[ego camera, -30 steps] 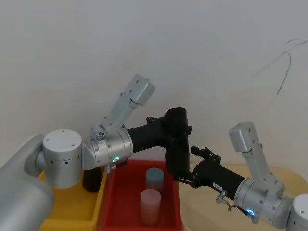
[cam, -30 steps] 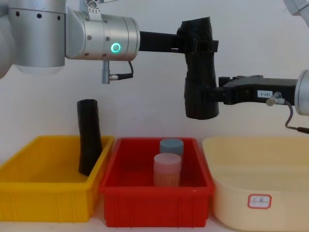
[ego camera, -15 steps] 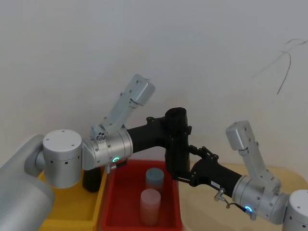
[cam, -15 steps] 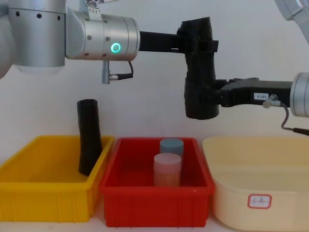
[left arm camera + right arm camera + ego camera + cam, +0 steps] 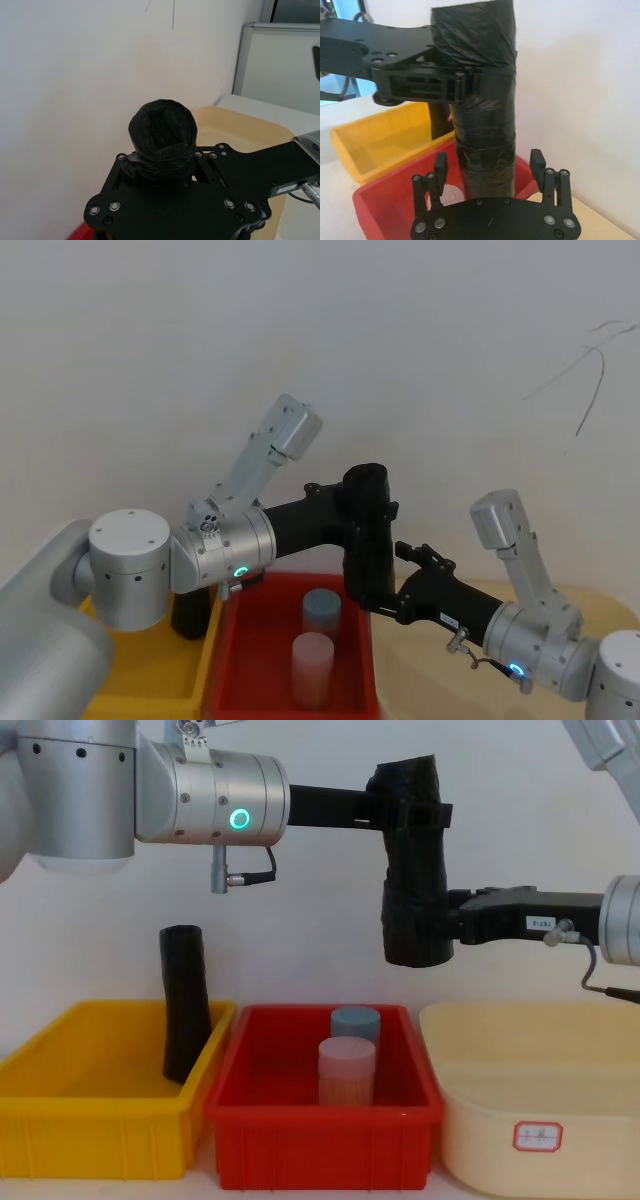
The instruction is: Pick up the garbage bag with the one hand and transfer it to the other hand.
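One bag [image 5: 413, 910] (wrinkled black roll) hung clear above the red bin [image 5: 320, 1152]; left gripper [image 5: 408, 815] clamped its top, right gripper [image 5: 488, 160] straddled its base, fingers wide.

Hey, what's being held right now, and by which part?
The left hand grips the garbage bag near its top end. The right hand is open, straddling the bag's lower end.

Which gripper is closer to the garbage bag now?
Left. The left gripper is clamped high on the garbage bag; the right gripper, open, straddles its lower end.
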Available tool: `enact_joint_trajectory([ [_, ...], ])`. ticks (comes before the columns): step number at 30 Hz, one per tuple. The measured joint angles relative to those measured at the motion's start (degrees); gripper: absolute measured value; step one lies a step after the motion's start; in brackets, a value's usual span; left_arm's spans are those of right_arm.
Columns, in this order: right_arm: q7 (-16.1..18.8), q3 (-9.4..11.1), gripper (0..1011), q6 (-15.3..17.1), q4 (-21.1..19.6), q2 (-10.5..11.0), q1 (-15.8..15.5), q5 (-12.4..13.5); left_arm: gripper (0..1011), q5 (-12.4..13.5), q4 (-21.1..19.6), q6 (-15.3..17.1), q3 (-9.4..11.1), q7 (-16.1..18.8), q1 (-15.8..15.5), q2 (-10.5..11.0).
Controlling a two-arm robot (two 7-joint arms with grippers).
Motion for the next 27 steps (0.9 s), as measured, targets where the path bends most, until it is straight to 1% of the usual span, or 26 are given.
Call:
enact_joint_trajectory([
  [14,0.7,0.0,1000,-0.9,3.8,-0.9,1.6,0.7,392,0.0,0.0,0.0,0.0,0.0,0.0,0.0],
  [27,1.3,-0.5,1000,-1.0,5.4,-1.9,2.6,1.3,392,0.0,0.0,0.0,0.0,0.0,0.0,0.0],
])
